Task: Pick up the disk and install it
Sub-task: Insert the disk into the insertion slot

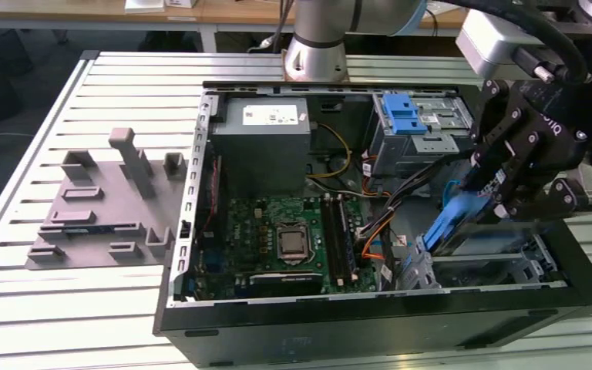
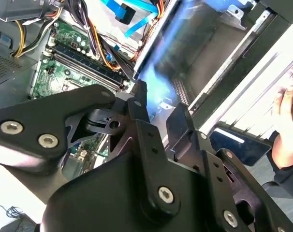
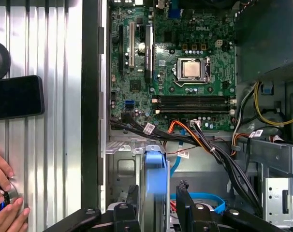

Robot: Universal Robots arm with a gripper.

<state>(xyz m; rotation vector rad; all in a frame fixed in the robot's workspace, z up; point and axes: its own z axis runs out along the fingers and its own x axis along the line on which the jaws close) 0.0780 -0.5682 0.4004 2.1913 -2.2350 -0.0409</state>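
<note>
Cables [image 3: 209, 147] crowd beside the disk [image 3: 155, 169] just released by the gripper [image 3: 157, 194].

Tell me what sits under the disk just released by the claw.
Under the blue-framed silver disk, just released by the black claw, stands the grey metal drive cage. The cage floor directly beneath is covered by the disk.

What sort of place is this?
Probably a robotics lab workbench: an open computer case lies on a slatted metal table, and a robot gripper has just released a blue-framed disk inside it.
</note>
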